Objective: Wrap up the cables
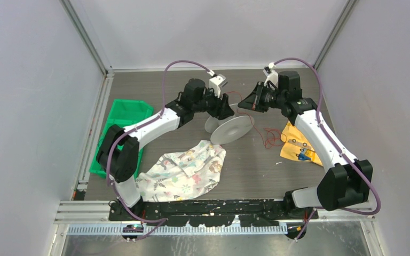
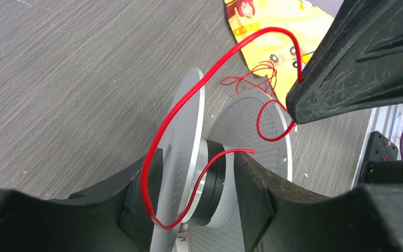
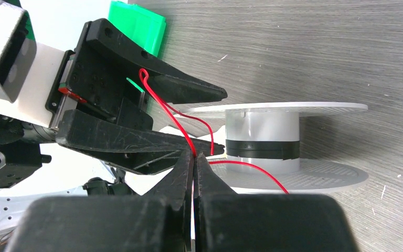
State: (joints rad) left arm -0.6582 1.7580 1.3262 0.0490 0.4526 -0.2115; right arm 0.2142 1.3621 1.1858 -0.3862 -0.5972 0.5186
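Note:
A white spool (image 1: 232,129) with two perforated flanges and a black-banded hub (image 3: 262,142) is tilted at the table's middle. My left gripper (image 1: 225,109) is part open at the spool. One finger (image 2: 141,194) is outside the near flange (image 2: 189,121) and the other (image 2: 252,194) is between the flanges, by the hub. The thin red wire (image 2: 199,92) loops over that flange and trails onto the table (image 1: 269,137). My right gripper (image 3: 194,157) is shut on the red wire (image 3: 173,118) just beside the spool and the left fingers. It also shows in the top view (image 1: 245,104).
A green bin (image 1: 120,133) stands at the left. A patterned cloth (image 1: 184,170) lies in front of the spool. A yellow cloth (image 1: 299,144) with small parts on it lies at the right, under the right arm. Grey walls close in three sides.

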